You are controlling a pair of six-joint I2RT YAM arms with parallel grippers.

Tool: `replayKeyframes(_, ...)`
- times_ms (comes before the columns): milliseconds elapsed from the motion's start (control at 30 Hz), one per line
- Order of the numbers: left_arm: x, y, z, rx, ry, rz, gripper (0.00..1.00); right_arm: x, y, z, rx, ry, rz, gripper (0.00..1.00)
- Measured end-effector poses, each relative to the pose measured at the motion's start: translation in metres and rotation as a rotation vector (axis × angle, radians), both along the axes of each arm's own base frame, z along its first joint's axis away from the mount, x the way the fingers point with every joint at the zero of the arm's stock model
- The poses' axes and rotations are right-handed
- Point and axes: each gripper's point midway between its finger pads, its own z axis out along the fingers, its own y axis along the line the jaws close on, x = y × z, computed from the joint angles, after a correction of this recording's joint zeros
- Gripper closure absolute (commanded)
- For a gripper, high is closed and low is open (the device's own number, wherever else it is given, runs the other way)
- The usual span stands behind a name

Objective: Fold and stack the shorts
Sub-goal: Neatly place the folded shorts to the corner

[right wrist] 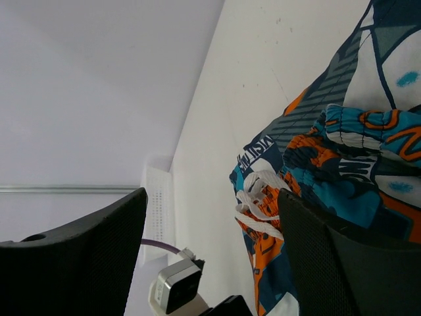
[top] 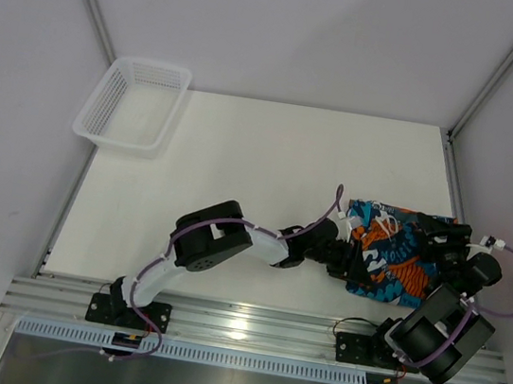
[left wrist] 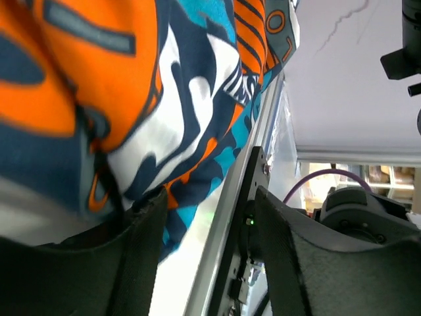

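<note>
One printed pair of shorts [top: 389, 254] lies roughly flat at the near right of the table [top: 260, 164], well apart from the basket [top: 133, 103]. The left gripper [left wrist: 207, 197] stands parted, cloth brushing one finger (nothing pinched between). The right gripper [right wrist: 210, 197] gapes wide near the drawstring [right wrist: 260, 197], holding nothing.

Bright, even light; faint shadows; glare on the front rail [top: 239, 327]; left wrist close-up blurred.
</note>
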Motion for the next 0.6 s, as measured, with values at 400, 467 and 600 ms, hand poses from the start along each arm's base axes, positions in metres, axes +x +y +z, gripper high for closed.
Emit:
replayKeyframes(400,-0.003,0.011,0.130,-0.119,-0.200,0.017,0.26,0.010,0.005,0.030,-0.053,-0.040,0.043,0.09)
replayKeyframes(467,-0.001,0.019,0.144,-0.130,-0.235,0.025,0.26,0.009,0.011,0.034,-0.058,-0.044,0.061,0.06)
replayKeyframes(600,0.019,0.047,0.131,-0.051,-0.271,0.089,0.23,0.010,0.029,0.039,-0.053,-0.053,0.116,0.02)
